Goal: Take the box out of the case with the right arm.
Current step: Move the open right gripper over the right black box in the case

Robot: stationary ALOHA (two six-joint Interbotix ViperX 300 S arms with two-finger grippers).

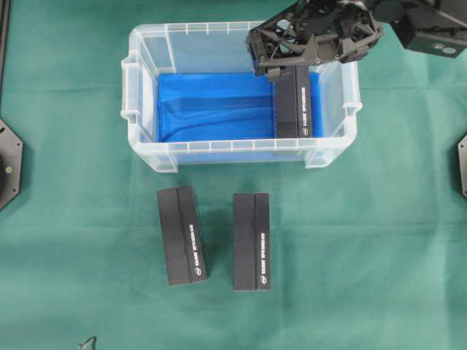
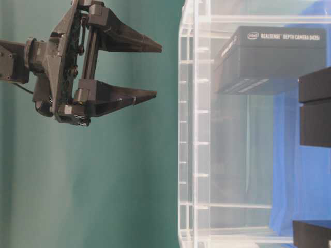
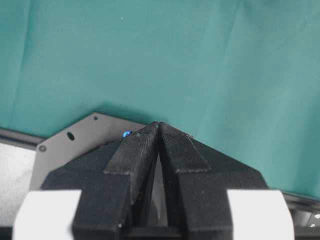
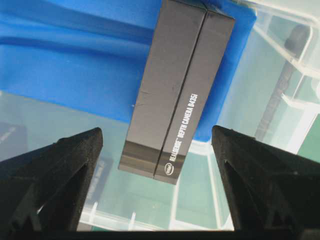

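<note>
The clear case [image 1: 146, 95] with a blue sheet on its bottom stands at the back of the green cloth. One black box [image 1: 293, 102] lies inside along its right wall; it also shows through the case wall [image 2: 194, 129] as the box [image 2: 274, 59]. My right gripper [image 1: 264, 58] hangs open above the case's far right rim, over the box's far end and apart from it. In the right wrist view the box [image 4: 170, 90] lies below and between the spread fingers of the right gripper [image 4: 156, 131]. My left gripper [image 3: 158, 125] is shut on nothing.
Two more black boxes [image 1: 182, 235] [image 1: 252, 242] lie on the cloth in front of the case. Arm base plates sit at the left edge [image 1: 7, 164] and the right edge [image 1: 462, 164]. The left gripper sits above a grey plate [image 3: 75, 137].
</note>
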